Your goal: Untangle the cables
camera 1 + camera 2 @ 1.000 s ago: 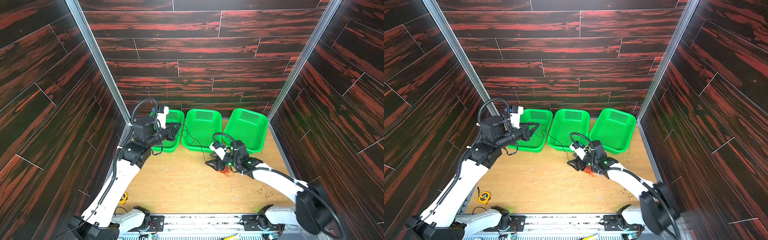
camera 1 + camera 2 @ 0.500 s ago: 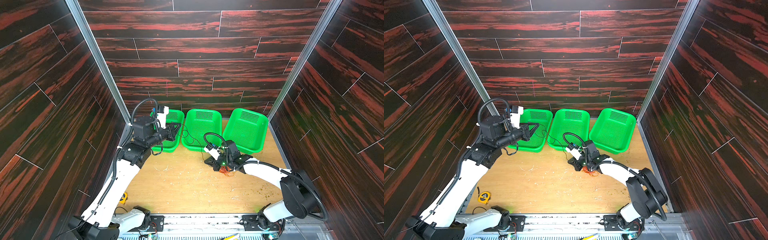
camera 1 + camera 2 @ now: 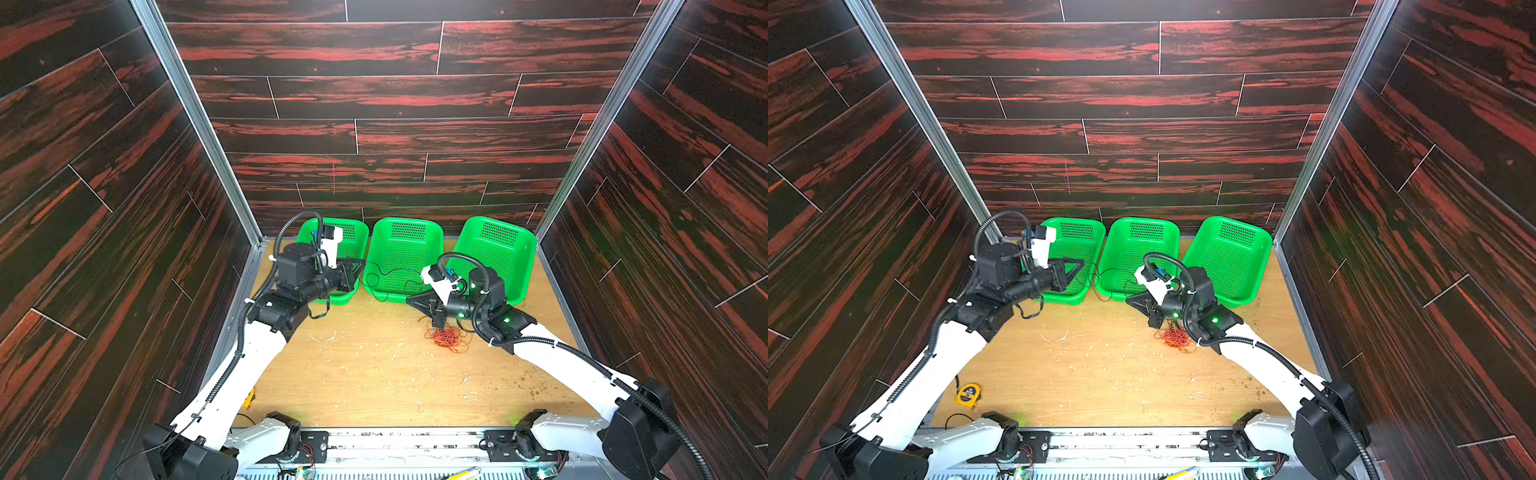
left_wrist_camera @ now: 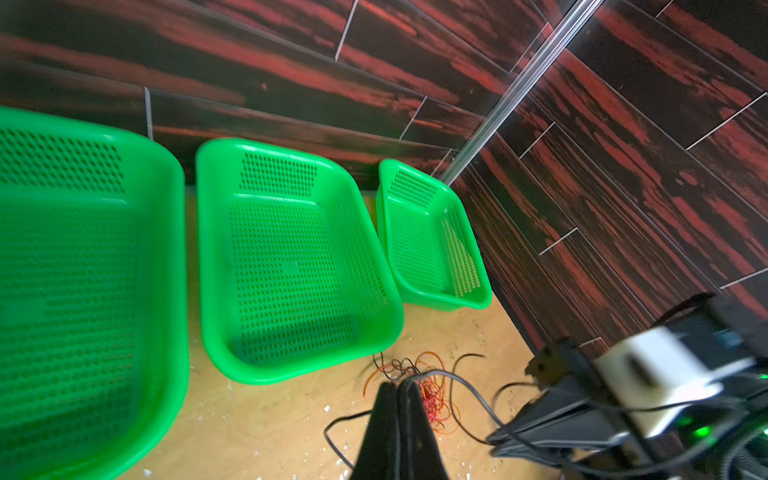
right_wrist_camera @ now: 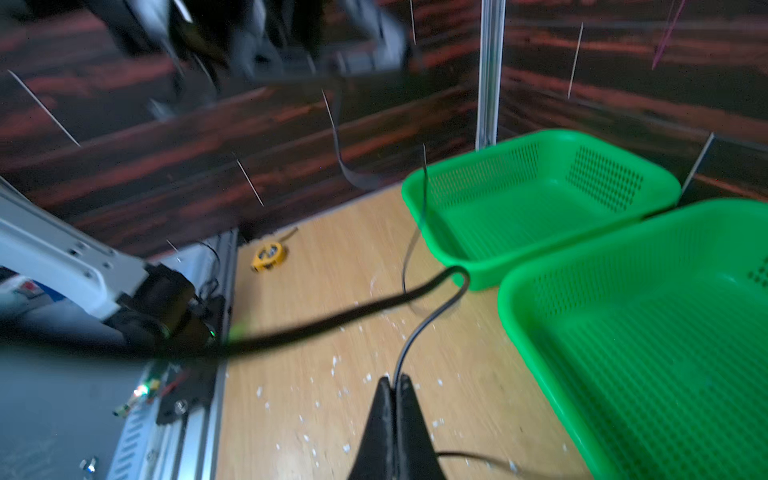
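Okay, the middle green basket (image 3: 409,230) is my marker. My left gripper (image 3: 358,268) sits just off its left rim and my right gripper (image 3: 410,300) at its front-right corner. Both are pinched shut on the black cable (image 5: 434,311), which sags side to side across the basket's front. The red-and-orange tangle (image 3: 446,337) lies on the table (image 3: 374,382) before the basket, nearest the right gripper.

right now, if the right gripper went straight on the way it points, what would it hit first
Probably the front corner of the leftmost green plastic mesh basket. The right gripper, fingers shut on the thin black cable, points just beside it; depth is unclear.
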`<state>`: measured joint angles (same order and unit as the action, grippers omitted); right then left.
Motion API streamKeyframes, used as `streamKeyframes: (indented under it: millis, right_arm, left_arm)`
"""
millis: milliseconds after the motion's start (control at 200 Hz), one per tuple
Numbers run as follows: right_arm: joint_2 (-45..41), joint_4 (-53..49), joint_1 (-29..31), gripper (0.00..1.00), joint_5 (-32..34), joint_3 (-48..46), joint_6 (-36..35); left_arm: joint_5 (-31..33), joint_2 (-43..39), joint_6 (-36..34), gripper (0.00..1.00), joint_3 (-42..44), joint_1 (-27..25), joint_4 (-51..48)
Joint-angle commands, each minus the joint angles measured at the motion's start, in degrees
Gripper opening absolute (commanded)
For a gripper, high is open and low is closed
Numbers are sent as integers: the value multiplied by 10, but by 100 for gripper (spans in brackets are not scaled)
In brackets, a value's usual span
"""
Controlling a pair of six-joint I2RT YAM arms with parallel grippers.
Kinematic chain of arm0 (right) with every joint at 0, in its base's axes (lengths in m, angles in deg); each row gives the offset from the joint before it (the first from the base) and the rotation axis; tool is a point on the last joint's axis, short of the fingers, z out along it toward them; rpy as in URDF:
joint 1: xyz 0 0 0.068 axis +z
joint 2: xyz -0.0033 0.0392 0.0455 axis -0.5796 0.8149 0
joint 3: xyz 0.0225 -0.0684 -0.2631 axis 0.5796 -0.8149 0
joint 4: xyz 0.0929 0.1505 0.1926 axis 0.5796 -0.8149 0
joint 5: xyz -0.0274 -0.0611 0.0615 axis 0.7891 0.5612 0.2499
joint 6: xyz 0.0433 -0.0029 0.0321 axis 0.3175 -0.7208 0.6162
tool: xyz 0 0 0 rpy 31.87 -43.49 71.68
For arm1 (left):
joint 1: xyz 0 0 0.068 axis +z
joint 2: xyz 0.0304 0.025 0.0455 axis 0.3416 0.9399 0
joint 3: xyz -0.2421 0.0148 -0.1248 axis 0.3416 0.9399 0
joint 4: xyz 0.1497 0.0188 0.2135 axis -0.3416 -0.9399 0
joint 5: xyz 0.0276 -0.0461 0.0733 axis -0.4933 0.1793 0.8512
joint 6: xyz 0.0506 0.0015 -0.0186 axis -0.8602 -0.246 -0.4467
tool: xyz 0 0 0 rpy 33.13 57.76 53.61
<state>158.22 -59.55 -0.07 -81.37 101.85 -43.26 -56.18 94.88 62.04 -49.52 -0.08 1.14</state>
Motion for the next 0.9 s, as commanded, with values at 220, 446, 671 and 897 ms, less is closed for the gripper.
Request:
streamKeyframes:
  millis: [220,446,671,897]
  right_arm:
    - [37,-47,-5,0,73,67,18]
    - [115,-85,-63,0,71,148,39]
    - [228,-104,-126,0,56,230,35]
    - [360,-121,-156,0,27,306,16]
  left_arm:
    - [22,17,6,0,22,-26,59]
    - [88,110,4,0,-48,-25,87]
    - [94,250,29,0,-130,1,141]
    - [104,384,24,0,-205,9,133]
